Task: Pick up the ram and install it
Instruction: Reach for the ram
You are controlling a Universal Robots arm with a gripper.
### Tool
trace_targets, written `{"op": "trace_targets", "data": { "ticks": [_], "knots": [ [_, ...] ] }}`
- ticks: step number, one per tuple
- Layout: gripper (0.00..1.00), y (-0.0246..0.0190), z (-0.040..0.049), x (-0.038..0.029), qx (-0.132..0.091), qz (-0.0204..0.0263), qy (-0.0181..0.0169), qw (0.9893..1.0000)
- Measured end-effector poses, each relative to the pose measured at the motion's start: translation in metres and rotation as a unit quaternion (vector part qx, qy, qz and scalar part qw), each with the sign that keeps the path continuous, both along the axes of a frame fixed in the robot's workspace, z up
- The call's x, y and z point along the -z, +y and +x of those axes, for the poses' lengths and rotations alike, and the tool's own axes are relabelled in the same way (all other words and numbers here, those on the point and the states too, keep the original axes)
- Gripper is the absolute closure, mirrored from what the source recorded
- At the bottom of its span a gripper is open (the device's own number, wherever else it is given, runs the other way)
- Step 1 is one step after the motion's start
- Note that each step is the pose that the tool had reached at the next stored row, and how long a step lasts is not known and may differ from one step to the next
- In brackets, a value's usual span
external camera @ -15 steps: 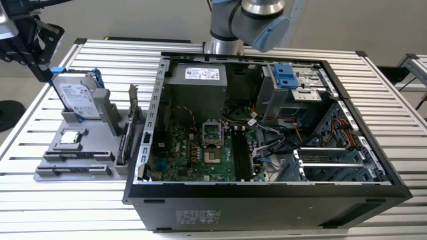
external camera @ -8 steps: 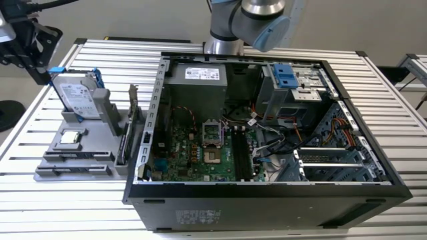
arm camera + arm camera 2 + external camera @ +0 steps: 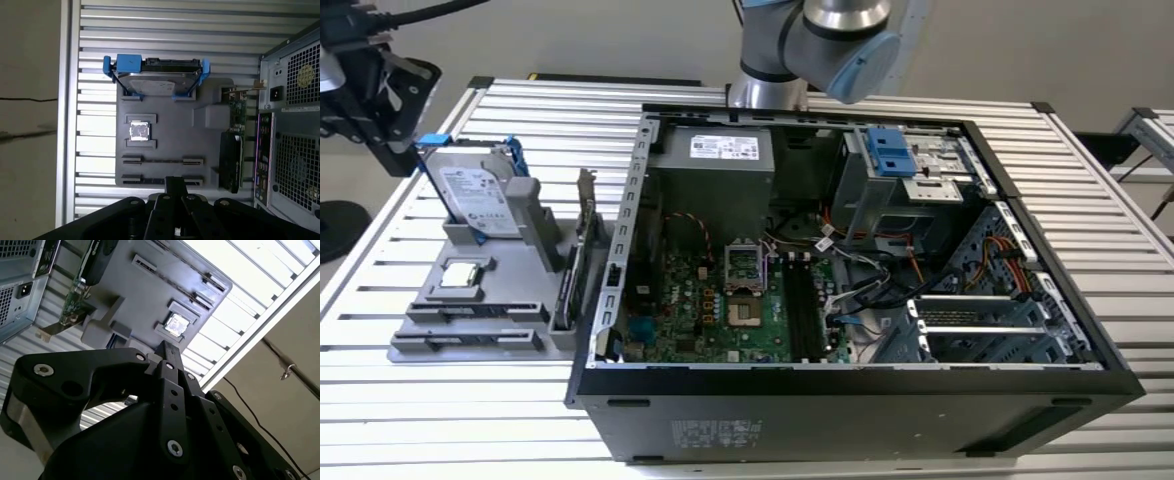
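We log the ram on edge in its tray slot, at the exterior view's left of the computer case, with the end effector clenched, empty and hovering apart; lowered like that, it could strike the stick.

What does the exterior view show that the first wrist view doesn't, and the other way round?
Exterior view: the open inside of the computer case, with its green motherboard and grey power supply, plus the robot arm above.

First wrist view: the case's back panel with vent grilles and a power socket, and the black claw.

Both: the grey holder tray beside the case, carrying a hard drive in a blue bracket, a small silver chip and an upright expansion card.
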State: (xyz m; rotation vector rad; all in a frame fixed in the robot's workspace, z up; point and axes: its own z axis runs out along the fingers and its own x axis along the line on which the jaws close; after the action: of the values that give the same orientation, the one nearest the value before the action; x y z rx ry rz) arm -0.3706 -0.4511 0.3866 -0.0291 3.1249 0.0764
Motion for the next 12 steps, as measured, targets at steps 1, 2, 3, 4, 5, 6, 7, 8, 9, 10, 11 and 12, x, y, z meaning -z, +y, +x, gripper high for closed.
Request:
{"op": "trace_targets", "data": {
  "ticks": [1,2,3,4,5,6,7,8,9,10,11,12],
  "knots": [
    [1.00,-0.0010,0.0000,0.0001,0.000,0.0000,0.0000,1.0000],
    [1.00,-0.0019,0.0000,0.0001,-0.001,0.0000,0.0000,1.0000],
    [1.00,-0.0030,0.0000,0.0001,-0.001,0.0000,0.0001,1.0000],
    [1.00,-0.0039,0.0000,0.0002,-0.002,0.0000,0.0000,1.0000],
    [1.00,-0.0049,0.0000,0.0003,-0.002,0.0000,0.0001,1.0000],
    [1.00,-0.0057,0.0000,0.0003,-0.003,0.0000,0.0001,1.0000],
    [1.00,-0.0065,0.0000,0.0004,-0.003,0.0000,0.0001,1.0000],
    [1.00,-0.0074,0.0000,0.0004,-0.004,0.0000,0.0002,1.0000],
    [1.00,-0.0082,0.0000,0.0005,-0.004,0.0000,0.0001,1.0000],
    [1.00,-0.0089,0.0000,0.0006,-0.004,0.0000,0.0002,1.0000],
    [1.00,-0.0097,0.0000,0.0007,-0.005,0.0000,0.0002,1.0000],
    [1.00,-0.0104,0.0000,0.0007,-0.005,0.0000,0.0002,1.0000]
  ]
}}
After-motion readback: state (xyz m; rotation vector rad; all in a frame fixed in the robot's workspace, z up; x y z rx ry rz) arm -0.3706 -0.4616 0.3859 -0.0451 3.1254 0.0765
